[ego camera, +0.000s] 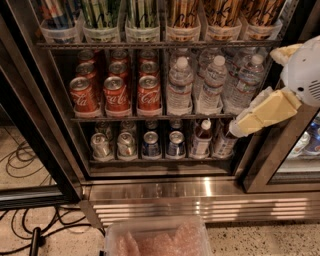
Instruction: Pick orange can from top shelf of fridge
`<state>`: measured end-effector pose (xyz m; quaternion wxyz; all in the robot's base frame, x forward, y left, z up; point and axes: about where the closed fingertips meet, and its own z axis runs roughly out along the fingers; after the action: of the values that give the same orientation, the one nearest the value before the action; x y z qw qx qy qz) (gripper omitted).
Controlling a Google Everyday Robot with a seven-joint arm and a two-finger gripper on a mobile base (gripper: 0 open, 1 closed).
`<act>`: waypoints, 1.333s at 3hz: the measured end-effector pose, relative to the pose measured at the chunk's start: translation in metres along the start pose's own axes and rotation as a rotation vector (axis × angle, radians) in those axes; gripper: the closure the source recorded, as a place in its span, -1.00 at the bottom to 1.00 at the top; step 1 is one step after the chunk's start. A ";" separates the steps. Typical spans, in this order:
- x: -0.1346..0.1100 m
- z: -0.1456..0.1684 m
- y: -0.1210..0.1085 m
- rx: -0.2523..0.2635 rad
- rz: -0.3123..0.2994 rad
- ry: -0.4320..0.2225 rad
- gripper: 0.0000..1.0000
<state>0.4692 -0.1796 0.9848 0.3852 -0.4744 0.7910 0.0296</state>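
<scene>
Camera view: orange can (pixel 182 12) stands on the fridge (pixel 65 165)'s top shelf (pixel 150 45); gripper (pixel 238 129) hangs low at right, by the water bottles (pixel 215 85) — open or closed, I cannot tell. Raise it, square up, then reach in — slowly.

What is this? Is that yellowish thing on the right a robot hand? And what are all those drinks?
Yes. That is the robot's gripper, its hand, on a white arm. One camera looks down at a drinks fridge. The top shelf holds clear tubs with orange cans and green striped cans. Below stand red cola cans and water bottles. The gripper hangs at the right, in front of the bottles, lower than the top shelf. I see nothing in it.
</scene>
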 end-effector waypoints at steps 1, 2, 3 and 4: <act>-0.018 0.000 -0.005 0.057 0.021 -0.070 -1.00; -0.030 -0.003 -0.022 0.123 0.027 -0.118 -1.00; -0.030 -0.003 -0.022 0.123 0.027 -0.118 -1.00; -0.034 0.003 -0.024 0.163 0.065 -0.165 -1.00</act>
<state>0.4977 -0.1668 1.0121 0.4851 -0.4115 0.7714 0.0169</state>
